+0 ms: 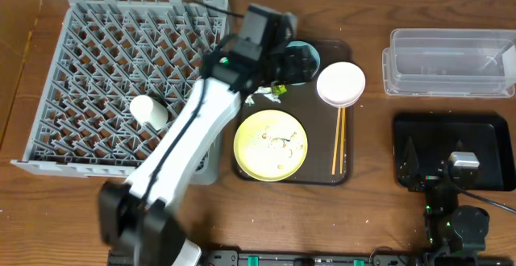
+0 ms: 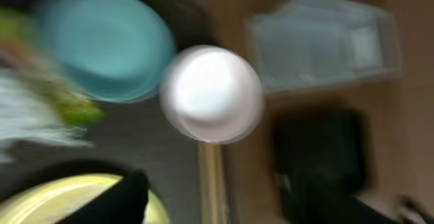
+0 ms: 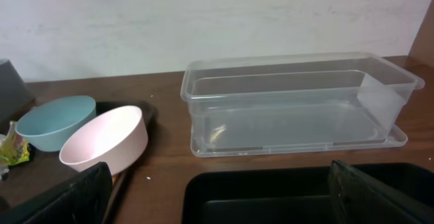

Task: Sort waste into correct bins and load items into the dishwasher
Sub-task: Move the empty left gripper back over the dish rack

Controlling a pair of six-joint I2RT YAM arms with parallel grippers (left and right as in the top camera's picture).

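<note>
Dishes: 1 yellow plate (image 1: 271, 144), 1 blue bowl (image 3: 54, 119), 1 pinkish-white bowl (image 1: 340, 83) and 1 pair of chopsticks (image 1: 339, 141) sit on the brown tray (image 1: 318, 165) at mid-counter. 1 cream cup (image 1: 149, 110) already stands in the grey rack (image 1: 97, 40) by the left edge.
Waste: 1 white tissue (image 1: 251, 99) and 1 yellow-green wrapper (image 1: 278, 91) lie on the brown tray between the plate and the blue bowl. Pale scraps (image 1: 278, 143) lie on the plate, too small to count.
Bins: 1 clear tub (image 1: 450, 62) stands near the back right corner, with 1 black tray (image 1: 484, 137) just in front of it.
Left hand (image 1: 284, 63): over the blue bowl and wrapper. Its own view is blurred, so I cannot tell its spread.
Right hand (image 3: 218, 173): fingers wide apart, holding nothing, low over the black tray.
Handling: the bowls look hard, smooth and breakable, probably best pinched at the rim. The tissue and wrapper look light and soft, so they can be taken anywhere. The chopsticks are thin and likely to roll, so take them at mid-length.
</note>
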